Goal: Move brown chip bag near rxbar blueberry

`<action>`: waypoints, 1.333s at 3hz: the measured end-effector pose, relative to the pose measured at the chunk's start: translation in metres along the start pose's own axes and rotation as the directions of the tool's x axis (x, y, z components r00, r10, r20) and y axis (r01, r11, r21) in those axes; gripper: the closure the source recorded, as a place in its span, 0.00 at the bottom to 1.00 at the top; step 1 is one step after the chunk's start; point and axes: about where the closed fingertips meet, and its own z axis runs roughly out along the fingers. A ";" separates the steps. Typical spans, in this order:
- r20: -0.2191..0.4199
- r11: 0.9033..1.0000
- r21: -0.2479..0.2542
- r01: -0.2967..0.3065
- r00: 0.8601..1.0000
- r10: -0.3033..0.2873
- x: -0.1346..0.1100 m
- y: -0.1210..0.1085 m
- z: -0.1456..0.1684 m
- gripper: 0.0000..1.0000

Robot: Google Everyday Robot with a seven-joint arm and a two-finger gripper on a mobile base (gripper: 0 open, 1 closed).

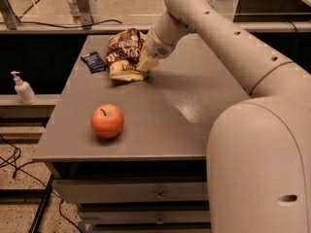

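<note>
The brown chip bag (124, 52) lies crumpled at the back left of the grey table (194, 101), dark brown on top and tan-cream at its lower edge. The rxbar blueberry (93, 61), a small flat dark navy wrapper, lies just to the left of the bag with a narrow gap between them. My gripper (144, 65) is at the bag's right lower edge and touches it, with the arm reaching in from the upper right.
A red-orange apple (107, 121) stands near the table's front left. A white pump bottle (22, 88) stands on a low ledge left of the table. Drawers sit under the table's front edge. Cables lie on the floor at the left.
</note>
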 end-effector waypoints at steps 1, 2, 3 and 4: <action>0.000 1.000 0.000 0.000 1.000 0.000 0.000 0.000 -0.001 0.09; 0.000 1.000 0.000 0.000 1.000 0.000 -0.001 0.000 -0.001 0.00; 0.007 1.000 0.015 -0.001 1.000 0.001 -0.002 0.000 -0.006 0.00; 0.026 0.998 0.066 -0.022 0.999 0.021 -0.004 -0.001 -0.036 0.00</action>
